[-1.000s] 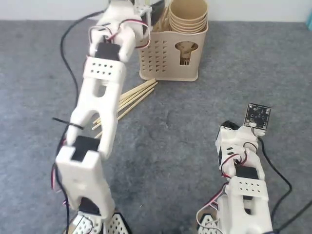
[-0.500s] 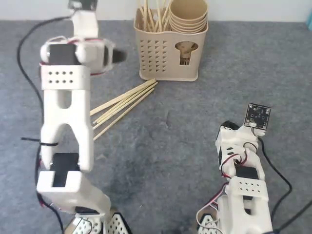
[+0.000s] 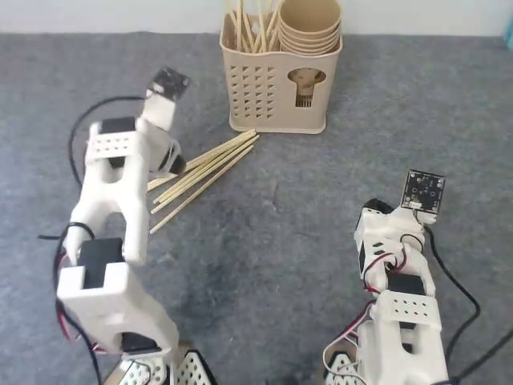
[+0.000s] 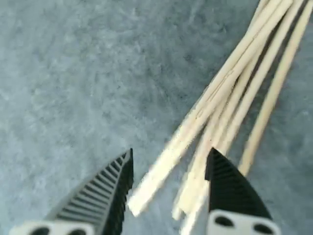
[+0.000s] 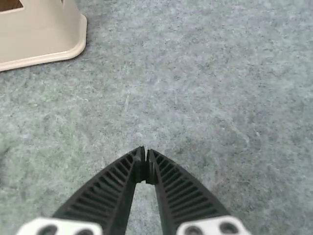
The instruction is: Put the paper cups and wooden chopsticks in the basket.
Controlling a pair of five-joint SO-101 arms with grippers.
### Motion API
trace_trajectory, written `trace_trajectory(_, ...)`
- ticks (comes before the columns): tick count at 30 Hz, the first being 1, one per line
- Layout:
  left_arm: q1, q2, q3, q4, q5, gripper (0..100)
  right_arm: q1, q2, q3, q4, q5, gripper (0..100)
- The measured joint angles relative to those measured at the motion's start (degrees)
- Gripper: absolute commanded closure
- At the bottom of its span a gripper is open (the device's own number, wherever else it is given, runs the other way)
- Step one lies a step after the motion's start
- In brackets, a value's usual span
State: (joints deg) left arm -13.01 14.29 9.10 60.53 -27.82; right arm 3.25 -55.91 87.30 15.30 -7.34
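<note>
Several wooden chopsticks (image 3: 204, 168) lie in a loose bundle on the grey carpet, left of and in front of the beige basket (image 3: 276, 92). The basket holds stacked paper cups (image 3: 309, 24) and more upright chopsticks (image 3: 247, 28). My left gripper (image 3: 175, 164) hangs low over the near end of the bundle. In the left wrist view it (image 4: 168, 164) is open, and the chopstick (image 4: 230, 112) ends lie between its fingers. My right gripper (image 5: 145, 152) is shut on nothing above bare carpet at the front right (image 3: 377, 208).
Grey carpet covers the whole table. A corner of the basket (image 5: 39, 34) shows far ahead of the right gripper. Open carpet lies between the two arms and to the basket's right.
The left arm has drawn back from the basket, swung left, and come down over the loose chopsticks. More of the chopsticks in the basket can now be seen. The right arm has not moved.
</note>
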Motion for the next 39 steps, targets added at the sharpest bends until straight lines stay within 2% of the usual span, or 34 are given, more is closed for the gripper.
trace_trajectory(7, -0.2, 2.5, 8.0, -16.9, -5.0, 78, 0.0, 0.0, 0.0, 0.0, 0.0, 99.1)
trace_trajectory(11, -0.2, 5.5, 8.1, -20.4, -5.8, 78, 0.0, 0.0, 0.0, 0.0, 0.0, 99.1)
trace_trajectory(18, -0.2, 6.0, 6.9, -19.4, -5.8, 79, 0.0, 0.0, 0.0, 0.0, 0.0, 99.1)
trace_trajectory(24, -0.2, 6.0, 6.9, -17.7, -6.0, 94, 0.0, 0.0, 0.0, 0.0, 0.0, 99.1)
trace_trajectory(26, 0.0, 6.0, 6.9, -16.1, -8.2, 98, 0.0, 0.0, 0.0, 0.0, 0.0, 99.1)
trace_trajectory(31, 0.8, 6.0, 6.8, -10.9, -11.1, 98, 0.0, 0.0, 0.0, 0.0, 0.0, 99.1)
trace_trajectory(39, 0.8, 6.0, 6.2, -9.1, -11.4, 98, 0.0, 0.0, 0.0, 0.0, 0.0, 99.1)
